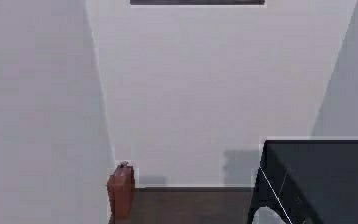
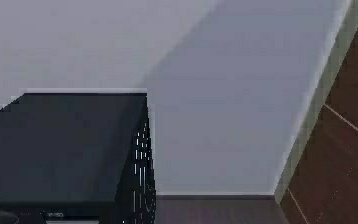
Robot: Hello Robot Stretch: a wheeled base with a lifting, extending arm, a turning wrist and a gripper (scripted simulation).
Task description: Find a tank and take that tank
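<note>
Forward view:
1. Reddish-brown object, upright, on the dark floor at the foot of the wall corner. Whether it is the tank cannot be told.
2. Dark framed picture, on the far wall at the top edge.
3. Black cabinet, lower right corner, flat top.

Arm side view:
4. The black cabinet, lower left, against the white wall.
5. Brown wooden panel, right edge.

Tool: state cannot be told.
</note>
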